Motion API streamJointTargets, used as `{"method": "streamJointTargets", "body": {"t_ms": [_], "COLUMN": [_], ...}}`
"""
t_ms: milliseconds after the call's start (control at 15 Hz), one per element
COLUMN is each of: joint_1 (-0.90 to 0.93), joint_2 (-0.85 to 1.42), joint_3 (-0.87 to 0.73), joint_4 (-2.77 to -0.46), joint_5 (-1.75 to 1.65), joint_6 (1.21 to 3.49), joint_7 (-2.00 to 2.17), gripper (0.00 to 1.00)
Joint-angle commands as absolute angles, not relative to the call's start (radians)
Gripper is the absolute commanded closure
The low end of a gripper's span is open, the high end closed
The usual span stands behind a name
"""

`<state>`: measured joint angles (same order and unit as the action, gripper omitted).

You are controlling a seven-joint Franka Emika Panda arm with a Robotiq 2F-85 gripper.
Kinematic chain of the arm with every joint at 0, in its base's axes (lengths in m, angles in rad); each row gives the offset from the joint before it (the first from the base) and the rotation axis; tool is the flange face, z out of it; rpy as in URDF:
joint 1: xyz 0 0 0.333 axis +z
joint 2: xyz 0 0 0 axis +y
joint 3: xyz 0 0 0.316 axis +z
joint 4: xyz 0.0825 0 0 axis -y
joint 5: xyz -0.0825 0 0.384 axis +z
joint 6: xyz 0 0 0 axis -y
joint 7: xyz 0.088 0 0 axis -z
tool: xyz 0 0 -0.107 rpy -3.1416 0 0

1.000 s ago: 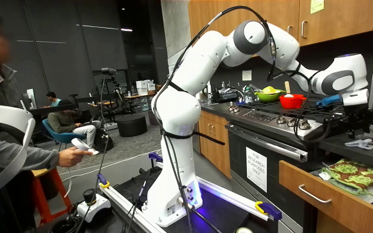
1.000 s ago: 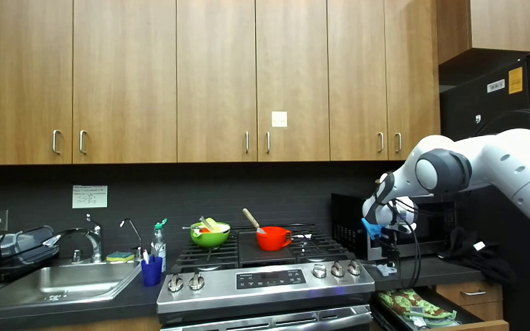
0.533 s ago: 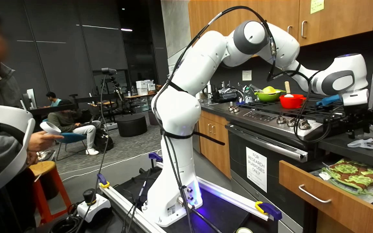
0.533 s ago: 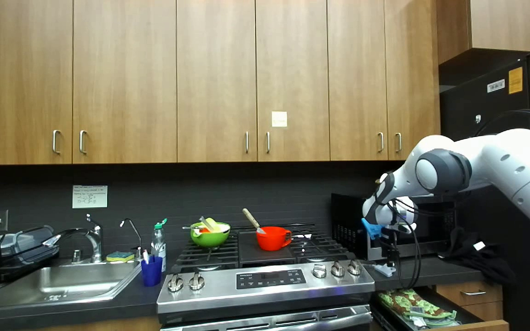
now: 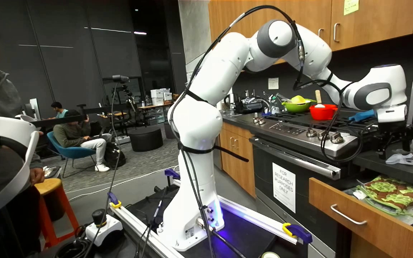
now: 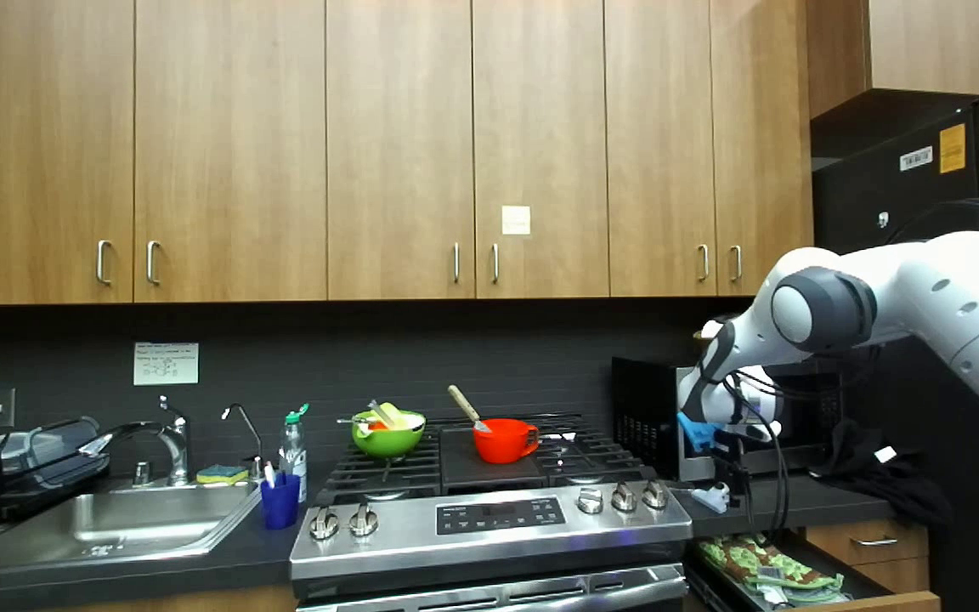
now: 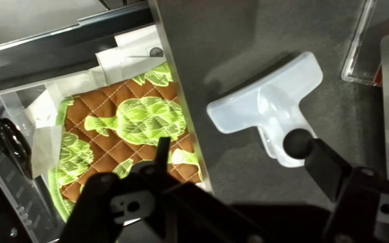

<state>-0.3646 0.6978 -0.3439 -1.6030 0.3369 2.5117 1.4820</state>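
At the bottom of the wrist view, the black two-fingered metal gripper (image 7: 231,143) is held wide, and nothing is pinched in it. Close by, in the right half of that view, a white T-shaped plastic clip (image 7: 270,104) is found on the flat dark grey counter (image 7: 228,44). The clip's thin end is partly covered by the round black tip of one finger; whether it is touched cannot be told.

Since half a second ago, the gripper has been brought a little lower, as is seen in both exterior views. At the right side of an exterior view, the gap between the fingers (image 5: 382,153) now looks bigger; they were opened. No move by the clip is seen in that time. With the gripper low and wide, the clip seems easier to reach, but it is not held.

Next to the counter, in the left half of the wrist view, a brown and green quilted cloth pad (image 7: 147,121) is seen in the pulled-out drawer with a light brown wooden front (image 5: 371,213). The pad is partly hidden by the other finger.

Farther off, in the lower middle of an exterior view, a red round pot (image 6: 502,444) and a green round bowl (image 6: 387,444) are seen on the wide silver metal stove (image 6: 489,548).
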Motion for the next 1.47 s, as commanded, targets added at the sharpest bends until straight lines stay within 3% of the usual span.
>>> {"method": "streamJointTargets", "body": {"t_ms": [0, 867, 1400], "joint_1": [-0.371, -0.34, -0.34], "joint_2": [0.558, 0.273, 0.201], "joint_3": [-0.334, -0.361, -0.379], "joint_4": [-1.783, -2.184, -2.297], "joint_5": [0.358, 0.309, 0.254], "joint_6": [2.559, 2.51, 2.414], "joint_7": [1.458, 1.363, 1.322], "gripper": [0.0, 0.0, 0.0]}}
